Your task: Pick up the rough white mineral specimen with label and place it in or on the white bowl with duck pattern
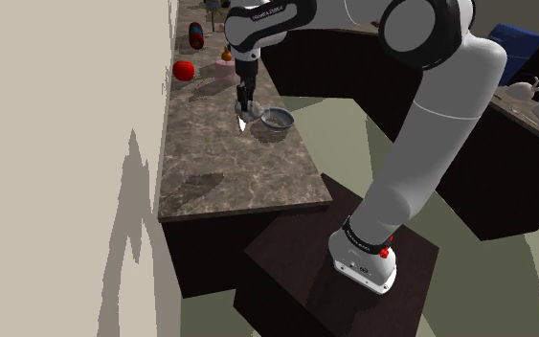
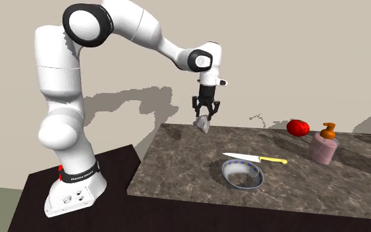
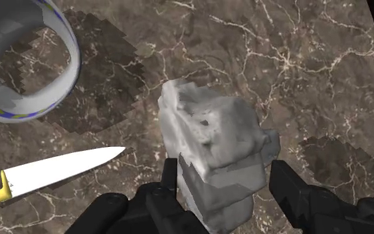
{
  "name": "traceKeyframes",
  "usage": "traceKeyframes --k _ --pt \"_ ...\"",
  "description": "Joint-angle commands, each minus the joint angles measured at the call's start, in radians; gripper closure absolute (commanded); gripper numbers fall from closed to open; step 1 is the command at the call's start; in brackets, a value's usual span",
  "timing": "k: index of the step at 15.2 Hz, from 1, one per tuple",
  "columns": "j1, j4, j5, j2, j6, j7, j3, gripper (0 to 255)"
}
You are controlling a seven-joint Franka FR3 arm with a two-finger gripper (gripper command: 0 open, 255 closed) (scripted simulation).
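Observation:
A rough grey-white mineral lump [image 3: 212,143] sits clasped between my black fingers [image 3: 291,189]. My gripper [image 2: 205,113] is shut on it and holds the mineral [image 2: 203,124] just above the dark marble counter [image 2: 197,165], near the counter's far edge in the second exterior view. The white bowl [image 2: 242,183] with a blue and yellow rim pattern stands on the counter toward the near edge in that view. In the shoulder view, my gripper [image 1: 245,99] hangs just to the left of the bowl [image 1: 277,128]. In the wrist view, the bowl [image 3: 69,63] lies ahead of the fingers.
A yellow-handled knife [image 2: 253,158] lies between the mineral and the bowl. A red round fruit [image 2: 298,127] and a pink soap dispenser [image 2: 324,146] stand further along the counter. My stand [image 1: 353,287] sits beyond the counter's end.

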Motion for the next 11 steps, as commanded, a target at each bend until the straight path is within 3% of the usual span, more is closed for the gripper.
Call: traceKeyframes --k 1,11 --pt "-0.026 0.029 -0.002 0.016 -0.011 -0.046 -0.019 255" --pt "-0.153 0.266 0.003 0.168 -0.085 -0.252 -0.097 255"
